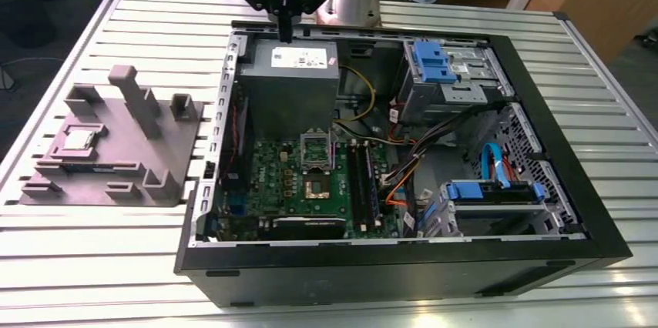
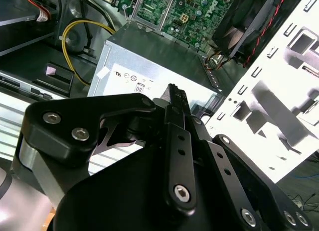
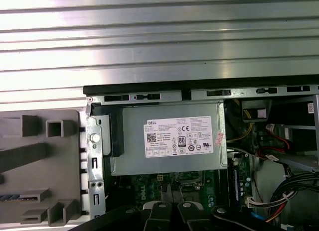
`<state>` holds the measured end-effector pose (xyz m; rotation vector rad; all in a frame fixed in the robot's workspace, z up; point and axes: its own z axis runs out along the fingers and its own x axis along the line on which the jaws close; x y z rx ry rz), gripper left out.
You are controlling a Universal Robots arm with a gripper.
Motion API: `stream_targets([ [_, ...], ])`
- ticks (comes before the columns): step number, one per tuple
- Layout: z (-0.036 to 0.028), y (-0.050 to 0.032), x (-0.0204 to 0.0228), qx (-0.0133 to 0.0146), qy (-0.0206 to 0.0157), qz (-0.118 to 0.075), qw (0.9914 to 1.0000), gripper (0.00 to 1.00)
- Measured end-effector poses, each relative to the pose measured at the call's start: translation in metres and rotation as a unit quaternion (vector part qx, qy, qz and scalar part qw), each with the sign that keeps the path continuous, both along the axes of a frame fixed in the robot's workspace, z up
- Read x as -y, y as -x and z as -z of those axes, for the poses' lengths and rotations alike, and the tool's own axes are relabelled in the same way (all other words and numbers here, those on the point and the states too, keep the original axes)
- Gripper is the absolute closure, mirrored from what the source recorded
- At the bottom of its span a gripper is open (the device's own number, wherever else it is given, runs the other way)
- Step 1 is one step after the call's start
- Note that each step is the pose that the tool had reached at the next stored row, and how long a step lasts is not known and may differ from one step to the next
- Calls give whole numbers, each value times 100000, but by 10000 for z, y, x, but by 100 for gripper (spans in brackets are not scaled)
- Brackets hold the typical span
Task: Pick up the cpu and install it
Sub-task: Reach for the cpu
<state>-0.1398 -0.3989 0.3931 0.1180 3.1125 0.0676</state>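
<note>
Tool (image 1: 285,34) hangs over the big grey box (image 1: 290,74), fingers pressed together, gripping nothing as far as I can tell. The cpu (image 1: 80,140) lies flat in a recess of the grey fixture (image 1: 123,182) on the surface (image 1: 62,266), at the exterior view's left. I judge the recess keeps it square for pickup.

Exterior view: high, oblique, down over worktop (image 1: 82,266), open computer case (image 1: 411,274). First wrist view: straight down, nearer. Second wrist view: close behind fingers (image 2: 177,141). All share grey labelled box (image 1: 291,89).

cpu (image 1: 80,139) seemingly on fixture (image 1: 64,188), exterior view's left of case (image 1: 411,274), claw (image 1: 285,34) above power supply (image 1: 293,85)
</note>
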Motion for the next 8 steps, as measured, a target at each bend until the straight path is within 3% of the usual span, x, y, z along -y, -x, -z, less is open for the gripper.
stream_targets([
  [8, 0, 14, 0, -1, 0, 1, 100000, 90],
])
